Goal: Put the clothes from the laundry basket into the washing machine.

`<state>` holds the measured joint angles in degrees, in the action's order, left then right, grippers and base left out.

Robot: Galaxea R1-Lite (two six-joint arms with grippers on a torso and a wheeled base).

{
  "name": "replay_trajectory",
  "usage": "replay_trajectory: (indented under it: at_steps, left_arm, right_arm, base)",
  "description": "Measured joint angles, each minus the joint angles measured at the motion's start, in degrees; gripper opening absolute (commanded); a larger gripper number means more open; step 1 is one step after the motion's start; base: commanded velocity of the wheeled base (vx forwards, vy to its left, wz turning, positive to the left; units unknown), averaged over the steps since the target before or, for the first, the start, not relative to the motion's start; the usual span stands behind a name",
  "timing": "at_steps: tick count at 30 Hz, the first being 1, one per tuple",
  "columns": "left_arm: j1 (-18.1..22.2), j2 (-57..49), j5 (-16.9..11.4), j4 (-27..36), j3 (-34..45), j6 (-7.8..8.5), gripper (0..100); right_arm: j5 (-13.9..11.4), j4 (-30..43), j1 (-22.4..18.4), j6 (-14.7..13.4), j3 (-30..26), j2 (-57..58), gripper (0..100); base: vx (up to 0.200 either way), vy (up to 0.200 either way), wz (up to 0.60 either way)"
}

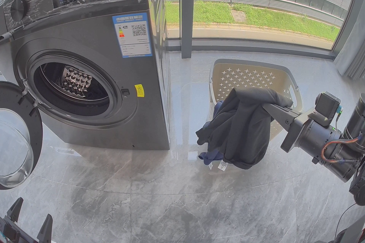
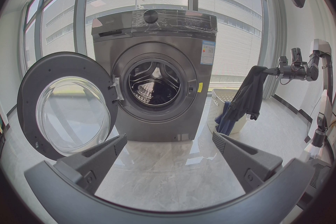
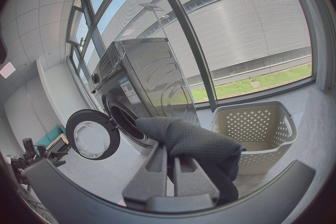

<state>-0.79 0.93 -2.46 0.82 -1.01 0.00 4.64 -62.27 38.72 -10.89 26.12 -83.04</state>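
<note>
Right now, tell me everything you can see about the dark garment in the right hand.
The dark garment is charcoal, soft fabric with a fine perforated weave. It hangs limp and bunched from the right hand, which pinches its top fold, close by the laundry basket. A blue cloth hangs at its lower edge, with white tags below; whether that is a separate piece I cannot tell.

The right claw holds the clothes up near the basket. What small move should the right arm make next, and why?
Probably carry the clothes sideways toward the drum. The right claw is shut on them, they hang lifted at the basket, and the door stands wide open, so the way in looks free.
</note>
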Motion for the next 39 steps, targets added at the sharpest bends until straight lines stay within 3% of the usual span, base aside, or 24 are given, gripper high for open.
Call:
replay_trajectory:
  at_steps: [3,21,30,39]
  left_arm:
    - [0.0,0.0,0.01,-0.06,0.0,-0.02,100]
    - [0.02,0.11,0.0,-0.04,0.0,-0.07,100]
    - [0.05,0.11,0.0,-0.02,0.0,-0.05,100]
    - [0.0,0.11,0.0,-0.02,0.0,-0.07,100]
  right_arm:
    - [0.0,-0.02,0.04,-0.02,-0.05,-0.09,0]
    - [0.0,0.0,0.0,-0.27,-0.35,-0.2,0]
    - [-0.05,0.0,-0.05,-0.35,-0.46,-0.2,0]
    - [-0.09,-0.02,0.0,-0.46,-0.46,-0.23,0]
  base:
    - [0.0,0.0,0.0]
    - [-0.2,0.0,0.0]
    - [0.0,0.0,0.0]
    - [0.0,0.2,0.0]
